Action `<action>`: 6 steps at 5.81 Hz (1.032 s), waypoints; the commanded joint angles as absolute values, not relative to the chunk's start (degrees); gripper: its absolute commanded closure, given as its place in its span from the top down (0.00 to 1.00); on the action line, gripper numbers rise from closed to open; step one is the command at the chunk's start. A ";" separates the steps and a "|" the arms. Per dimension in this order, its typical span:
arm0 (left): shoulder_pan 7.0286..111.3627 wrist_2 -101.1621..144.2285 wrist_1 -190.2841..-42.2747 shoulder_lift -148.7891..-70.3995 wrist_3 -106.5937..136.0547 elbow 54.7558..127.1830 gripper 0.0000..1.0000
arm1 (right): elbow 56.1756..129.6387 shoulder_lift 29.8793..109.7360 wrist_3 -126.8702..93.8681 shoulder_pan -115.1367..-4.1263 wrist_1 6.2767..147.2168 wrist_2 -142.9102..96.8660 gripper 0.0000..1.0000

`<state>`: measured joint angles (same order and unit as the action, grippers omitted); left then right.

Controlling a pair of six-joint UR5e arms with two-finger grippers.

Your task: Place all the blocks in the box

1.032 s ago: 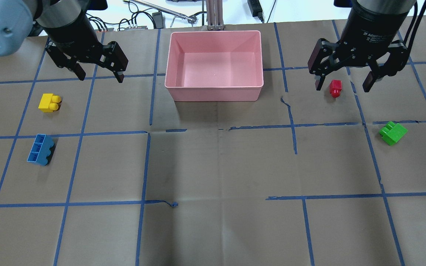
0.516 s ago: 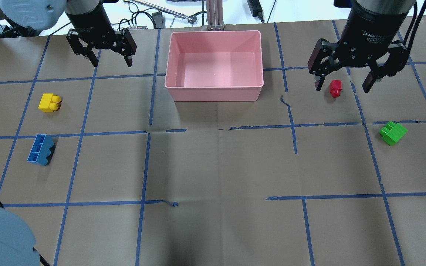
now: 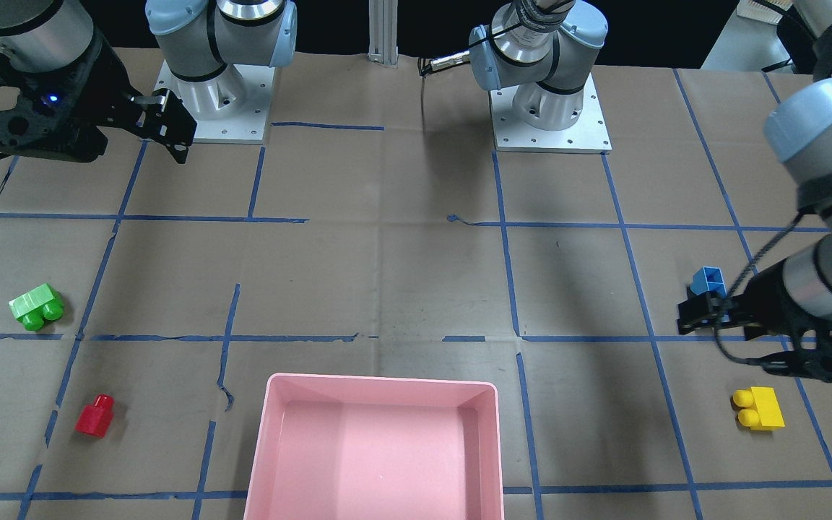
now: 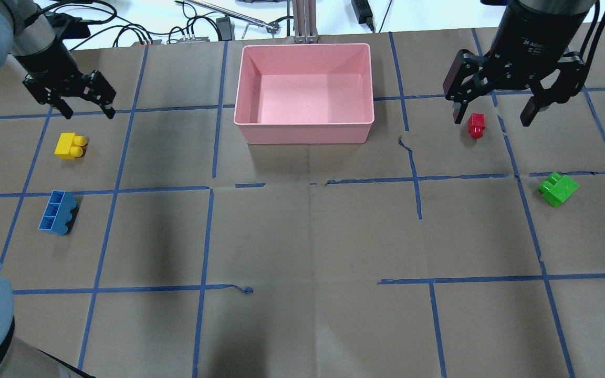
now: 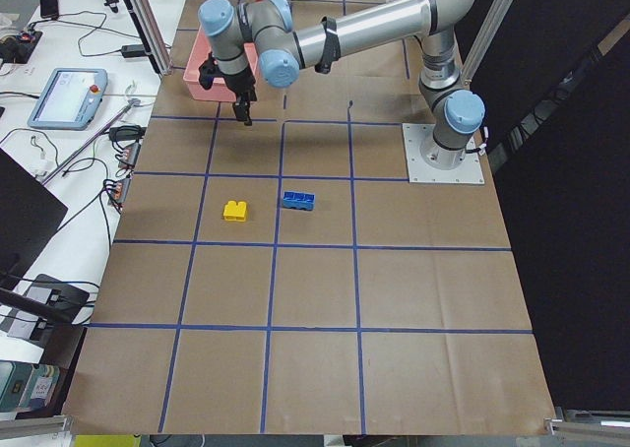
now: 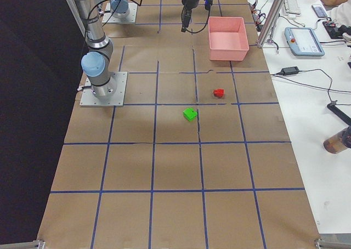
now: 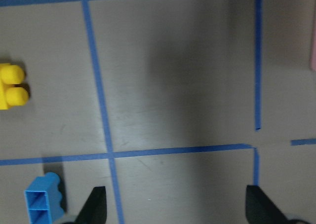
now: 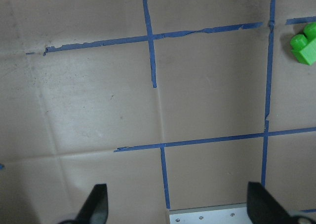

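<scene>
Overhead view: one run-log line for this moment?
shallow pink plastic box: empty | yellow plastic brick, blue brick, red brick, green brick: on table | left gripper: open | right gripper: open

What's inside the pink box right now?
Nothing: the box has a bare floor overhead. The yellow block, blue block, red block and green block all lie outside it. The strip behind its near wall, hidden overhead, shows bare in the front-facing view.

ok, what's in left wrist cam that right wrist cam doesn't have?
Left wrist only: yellow block and blue block. Right wrist only: green block and a metal base plate at the bottom edge. Both: brown paper with blue tape grid; left hand and right hand open, nothing between fingertips.
</scene>
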<state>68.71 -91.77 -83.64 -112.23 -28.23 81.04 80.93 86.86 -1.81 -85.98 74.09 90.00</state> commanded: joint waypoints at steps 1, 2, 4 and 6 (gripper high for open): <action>60.33 -93.77 -78.53 -112.67 -45.62 86.19 0.98 | 81.21 85.18 8.10 -77.93 75.92 90.09 1.00; 57.33 -93.78 -72.48 -112.68 -50.57 92.22 0.98 | 81.56 83.86 18.70 -73.00 78.81 90.17 1.00; 56.69 -95.52 -62.25 -113.20 -50.54 102.45 0.98 | 81.39 80.44 42.40 -64.99 83.29 95.50 1.00; 56.69 -97.98 -62.75 -114.43 -50.54 102.58 0.33 | 81.74 77.62 64.51 -60.83 89.10 97.12 1.00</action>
